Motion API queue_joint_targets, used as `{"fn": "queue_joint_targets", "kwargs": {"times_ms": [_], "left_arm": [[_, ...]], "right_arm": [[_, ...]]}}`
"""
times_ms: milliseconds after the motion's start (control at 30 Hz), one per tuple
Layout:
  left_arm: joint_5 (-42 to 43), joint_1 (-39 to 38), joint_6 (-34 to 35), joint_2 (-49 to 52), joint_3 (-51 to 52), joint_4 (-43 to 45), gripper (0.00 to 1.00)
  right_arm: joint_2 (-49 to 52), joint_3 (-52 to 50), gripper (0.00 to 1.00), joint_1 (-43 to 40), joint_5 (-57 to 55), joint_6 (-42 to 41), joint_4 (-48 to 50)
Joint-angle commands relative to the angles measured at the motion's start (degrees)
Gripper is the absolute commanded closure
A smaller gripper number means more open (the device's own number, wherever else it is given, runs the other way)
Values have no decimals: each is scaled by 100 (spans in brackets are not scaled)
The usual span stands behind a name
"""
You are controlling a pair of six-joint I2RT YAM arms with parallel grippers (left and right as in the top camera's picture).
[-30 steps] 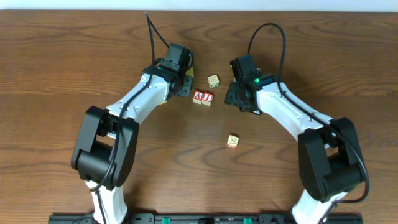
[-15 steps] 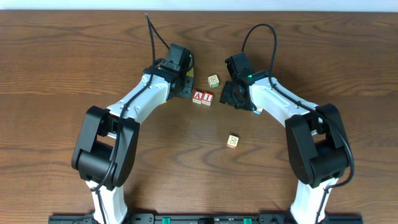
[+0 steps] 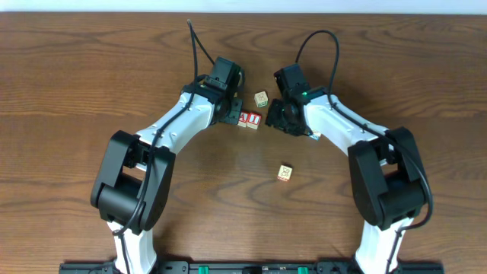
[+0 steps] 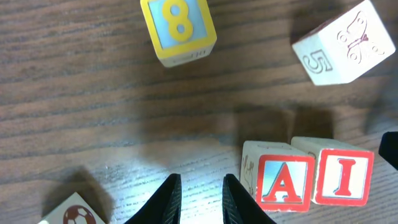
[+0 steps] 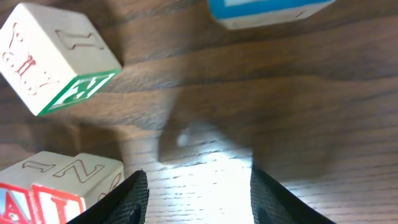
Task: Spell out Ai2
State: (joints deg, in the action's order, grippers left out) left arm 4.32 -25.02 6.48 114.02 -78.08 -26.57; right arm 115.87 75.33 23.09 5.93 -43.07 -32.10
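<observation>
Left arm slid closer to A block [image 4: 285,183] and I block [image 4: 344,180], which sat touching, middle of table [image 3: 76,76], nearer far edge, starting word. Left gripper [image 4: 202,190] nearly closed, empty. Right gripper [image 5: 199,193] wide open, empty, likely ready for 2; 2 not clearly seen.

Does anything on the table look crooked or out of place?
Nothing damaged. A and I sit flush in a row, but the 5 cube beyond them is turned askew, and a lone cube lies well apart from the rest.
</observation>
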Motion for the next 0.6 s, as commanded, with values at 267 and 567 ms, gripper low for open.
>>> {"fn": "queue_joint_targets", "kwargs": {"times_ms": [267,567], "left_arm": [[-129,11,83,98,26,-181,77],[-192,7,127,291,26,-188,77]], "right_arm": [[280,-15,47,227,11,-208,55],[286,-15,46,229,-142,-140,63]]}}
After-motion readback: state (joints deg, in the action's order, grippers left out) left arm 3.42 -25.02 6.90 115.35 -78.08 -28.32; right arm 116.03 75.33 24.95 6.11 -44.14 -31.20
